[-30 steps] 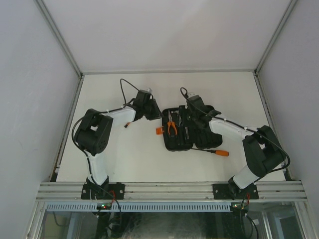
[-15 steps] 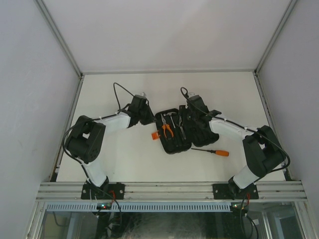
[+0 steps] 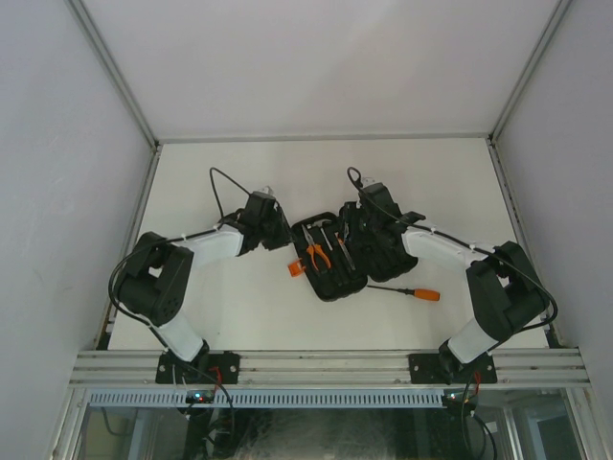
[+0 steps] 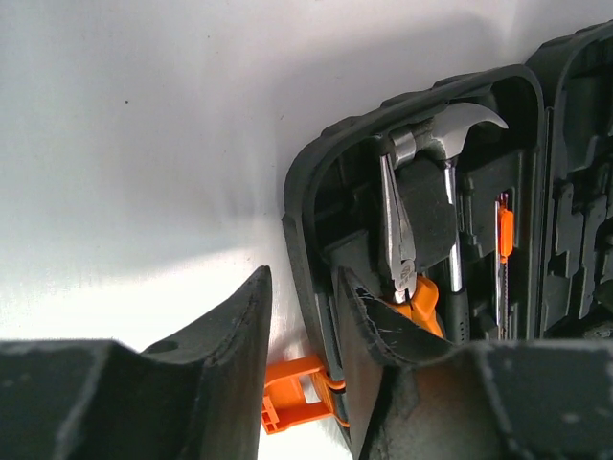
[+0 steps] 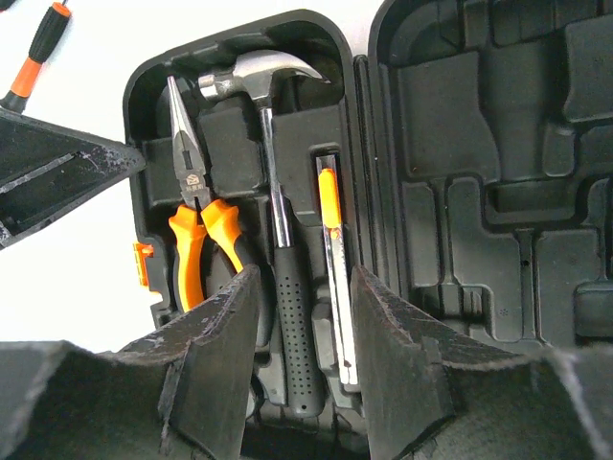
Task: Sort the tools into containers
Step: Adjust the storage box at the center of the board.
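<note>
- Left gripper (image 4: pixel 305 278): the jaws are standing apart, unclenched, straddling the left wall of the case (image 5: pixel 460 144). One finger is sitting outside the wall with a sliver of table showing between them. The other is reaching inside the case. It is gripping nothing.
- Right gripper (image 5: pixel 305 278): the jaws are also standing apart and holding nothing. It is hanging over the case, and its own camera is looking down between the fingers onto the hammer handle. Cannot tell whether the fingers are touching the case.
- Case: it is lying open and flat on the table (image 3: pixel 239 316), between the two grippers. Its right half is showing moulded slots. The orange latch (image 4: pixel 292 402) is sticking out from the case's left edge, just beside the left gripper.
- Hammer (image 5: pixel 278 211): it is lying in a slot in the left half of the case, steel head toward the far end.
- Pliers (image 5: pixel 192 206): they are lying in the same half, left of the hammer, orange handles toward the near end.
- Thin orange-and-steel tool (image 5: pixel 330 220): it is sitting right of the hammer, next to the case's hinge. Its kind is unclear.
- Screwdriver (image 3: pixel 407 291): it is lying on the table outside the case, just off its near right corner, orange handle pointing away from the case.
</note>
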